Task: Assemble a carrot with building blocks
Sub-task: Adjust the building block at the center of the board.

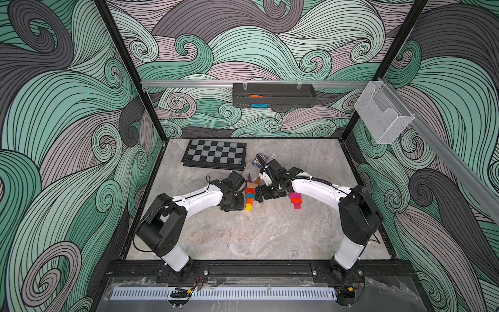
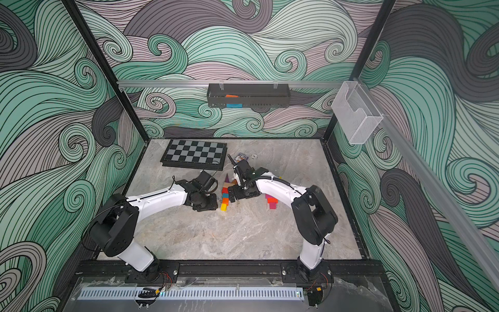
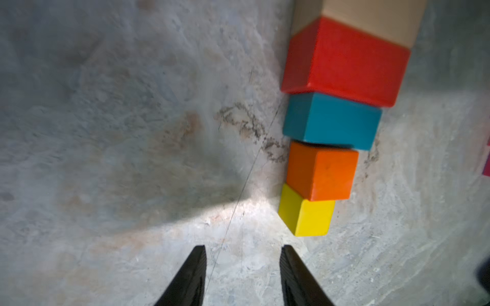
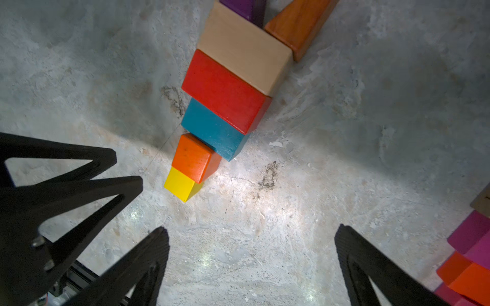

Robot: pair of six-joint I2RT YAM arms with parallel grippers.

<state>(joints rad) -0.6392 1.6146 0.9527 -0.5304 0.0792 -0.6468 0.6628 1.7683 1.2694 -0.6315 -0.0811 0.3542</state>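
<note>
A tapering row of building blocks lies flat mid-table: beige [image 4: 244, 47], red [image 4: 225, 90], teal [image 4: 212, 127], orange [image 4: 192, 156] and yellow [image 4: 181, 184]. The same row shows in both top views [image 1: 250, 195] [image 2: 225, 195]. A purple wedge [image 1: 249, 178] and a brown wedge [image 4: 299, 23] lie at its beige end. My left gripper [image 3: 242, 249] is open and empty just left of the yellow block [image 3: 307, 214]. My right gripper [image 4: 252, 230] is open wide over bare table right of the row, holding nothing. In a top view they flank the row: left gripper [image 1: 241, 206], right gripper [image 1: 258, 195].
A loose pile of pink, orange and purple blocks [image 1: 295, 200] lies under the right forearm. The chessboard [image 1: 214, 154] and a small purple card box [image 1: 259, 159] sit at the back. A black tray [image 1: 272, 96] and a clear holder [image 1: 383, 113] hang on rails.
</note>
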